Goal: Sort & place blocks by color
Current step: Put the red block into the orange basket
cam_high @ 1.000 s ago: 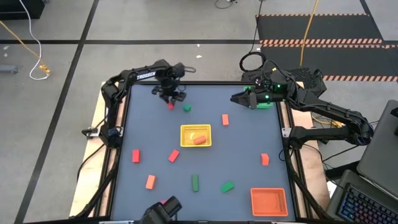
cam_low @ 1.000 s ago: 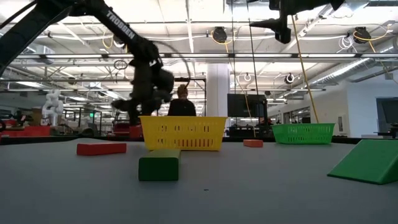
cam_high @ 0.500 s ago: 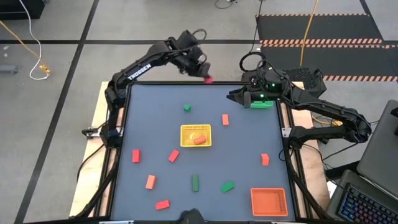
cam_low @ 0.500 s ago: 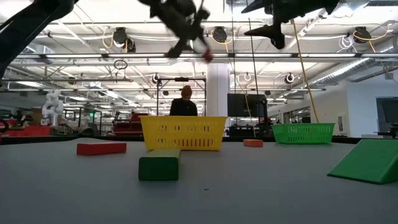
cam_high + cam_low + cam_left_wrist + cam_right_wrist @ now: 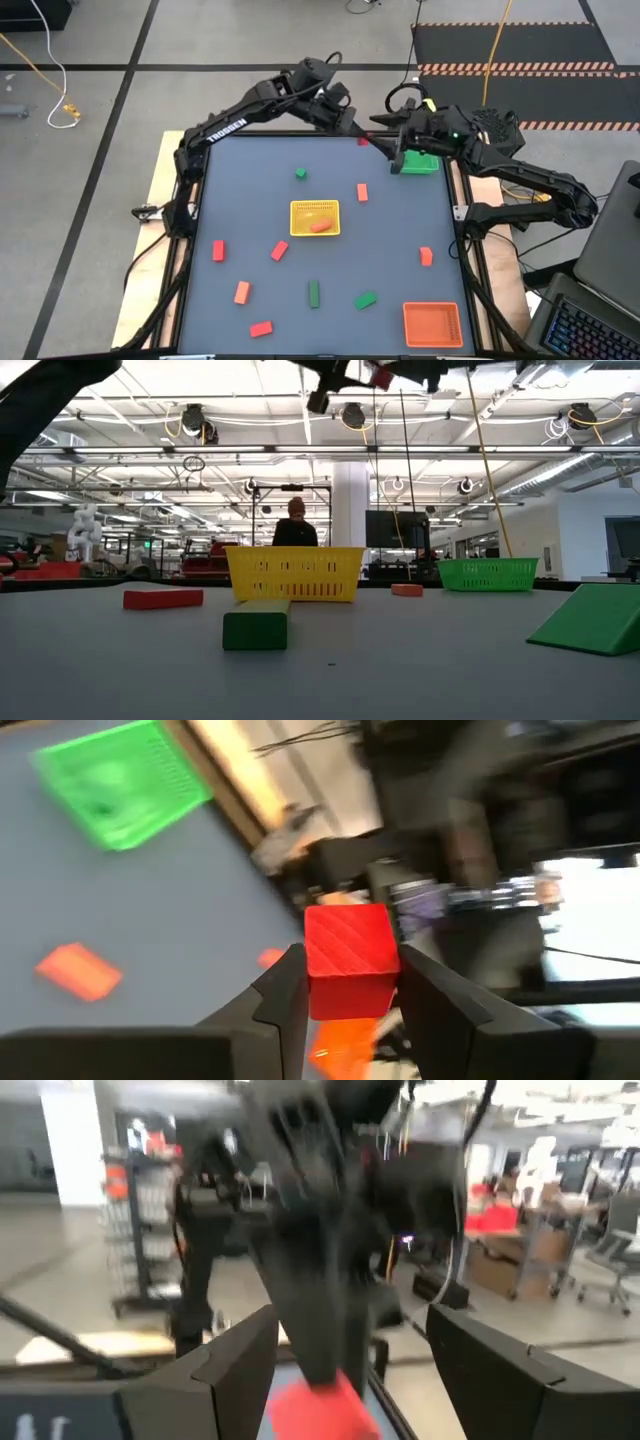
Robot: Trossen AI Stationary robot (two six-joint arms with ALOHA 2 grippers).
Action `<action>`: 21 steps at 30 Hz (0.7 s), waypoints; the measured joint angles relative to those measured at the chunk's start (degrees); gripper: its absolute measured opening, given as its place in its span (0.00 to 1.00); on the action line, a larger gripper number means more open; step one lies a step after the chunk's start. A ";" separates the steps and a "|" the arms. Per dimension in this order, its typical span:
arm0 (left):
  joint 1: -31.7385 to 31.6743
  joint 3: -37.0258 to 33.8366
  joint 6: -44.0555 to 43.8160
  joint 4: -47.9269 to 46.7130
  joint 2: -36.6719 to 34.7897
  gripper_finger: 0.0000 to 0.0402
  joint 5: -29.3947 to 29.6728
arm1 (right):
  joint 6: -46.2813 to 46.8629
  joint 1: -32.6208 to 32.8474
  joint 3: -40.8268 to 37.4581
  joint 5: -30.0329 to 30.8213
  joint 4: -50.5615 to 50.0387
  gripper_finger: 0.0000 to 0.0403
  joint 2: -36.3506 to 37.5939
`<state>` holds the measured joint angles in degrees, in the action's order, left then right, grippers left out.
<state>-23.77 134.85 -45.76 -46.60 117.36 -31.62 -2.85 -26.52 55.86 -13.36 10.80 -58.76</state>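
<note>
At table's far edge, high above it, left gripper [image 5: 352, 130] clamps a red block [image 5: 349, 958] btwn its fingers, just beside the green tray [image 5: 420, 163]. Right gripper [image 5: 398, 150] faces it close, fingers spread wide, nothing held.

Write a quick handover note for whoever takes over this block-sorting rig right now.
Left gripper: shut on a red cube, held in the air near the green tray.
Right gripper: open, raised beside the green tray, facing the cube.
Done: one orange-red block lies in the yellow tray.
Left: place the held cube, then sort the loose blocks on the table, such as the green cube and the red bar. The orange tray sits at a corner.
</note>
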 joint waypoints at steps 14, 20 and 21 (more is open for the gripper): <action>0.62 0.00 -4.60 3.88 -0.04 0.33 -1.58 | -1.66 3.30 -0.02 -0.09 -3.64 0.62 0.93; 0.82 0.00 -5.50 3.99 -0.04 0.34 -2.24 | -2.82 3.50 -0.02 0.08 -3.41 0.62 0.85; 0.99 0.00 -5.61 4.08 -0.04 0.34 -2.25 | -2.81 3.50 -0.02 0.06 -3.47 0.62 0.85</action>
<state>-22.78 134.85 -51.37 -42.51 117.32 -33.87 -5.66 -23.03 55.83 -13.30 7.33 -57.91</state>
